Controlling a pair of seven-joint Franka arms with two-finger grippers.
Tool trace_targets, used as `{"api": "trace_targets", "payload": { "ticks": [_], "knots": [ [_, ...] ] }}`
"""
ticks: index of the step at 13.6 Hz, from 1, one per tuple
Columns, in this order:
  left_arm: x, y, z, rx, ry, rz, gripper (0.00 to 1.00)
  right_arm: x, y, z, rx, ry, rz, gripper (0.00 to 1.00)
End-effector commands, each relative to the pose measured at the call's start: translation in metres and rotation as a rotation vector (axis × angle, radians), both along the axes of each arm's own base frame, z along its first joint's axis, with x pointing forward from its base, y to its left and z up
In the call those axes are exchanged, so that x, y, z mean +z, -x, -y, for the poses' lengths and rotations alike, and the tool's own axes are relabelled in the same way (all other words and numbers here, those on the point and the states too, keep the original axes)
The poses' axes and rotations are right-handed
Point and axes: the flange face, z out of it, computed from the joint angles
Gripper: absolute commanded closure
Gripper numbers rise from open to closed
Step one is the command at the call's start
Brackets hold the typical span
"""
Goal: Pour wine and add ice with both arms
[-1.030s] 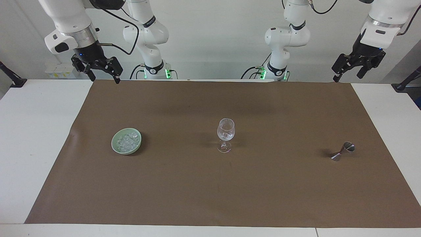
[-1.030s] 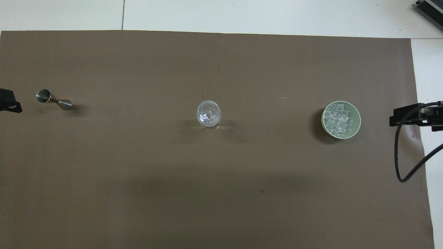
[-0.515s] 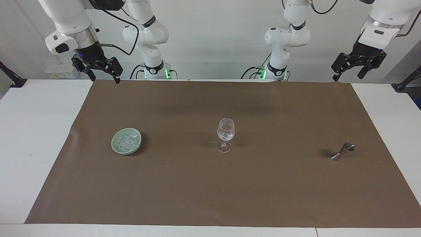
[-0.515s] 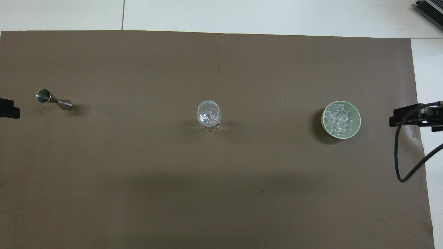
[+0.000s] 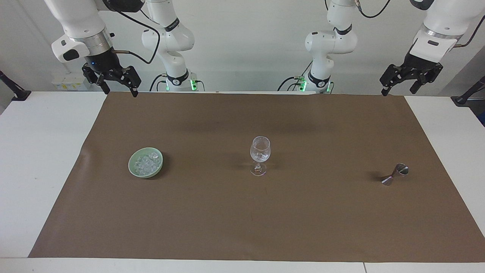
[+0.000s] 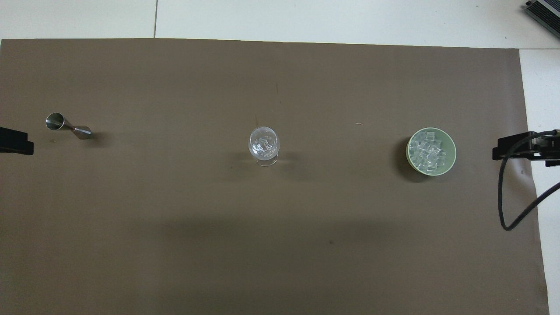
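Above mat edge | left end effector (image 5: pixel 400 88) raised, spread; right end effector (image 5: pixel 119 90) likewise, seemingly empty

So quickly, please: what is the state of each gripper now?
Left gripper: open, holding nothing.
Right gripper: open, holding nothing.

We hold our left gripper (image 5: pixel 400 88) and right gripper (image 5: pixel 120 89) raised, each with fingers spread apart, gripping nothing.

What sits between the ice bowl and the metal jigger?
Only the wine glass, about midway between the bowl and the jigger; the overhead view shows it.
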Motion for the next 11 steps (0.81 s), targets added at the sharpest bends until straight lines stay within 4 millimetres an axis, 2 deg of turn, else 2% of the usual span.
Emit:
{"api": "trace_targets", "payload": {
  "ticks": [1, 4, 7, 11],
  "knots": [
    [-0.005, 0.001, 0.002, -0.022, -0.005, 0.001, 0.0, 0.0, 0.007, 0.004, -0.006, -0.01, 0.017, 0.0],
    [-0.006, 0.002, 0.001, -0.027, -0.005, -0.005, 0.0, 0.0, 0.007, 0.005, -0.006, -0.01, 0.017, 0.0],
    [-0.016, 0.003, 0.004, -0.053, -0.003, -0.035, 0.0, 0.0, 0.007, 0.005, -0.008, -0.01, 0.017, 0.0],
    [-0.016, 0.005, 0.009, -0.072, 0.029, -0.038, 0.0, 0.0, 0.007, 0.005, -0.008, -0.01, 0.017, 0.0]
  ]
}}
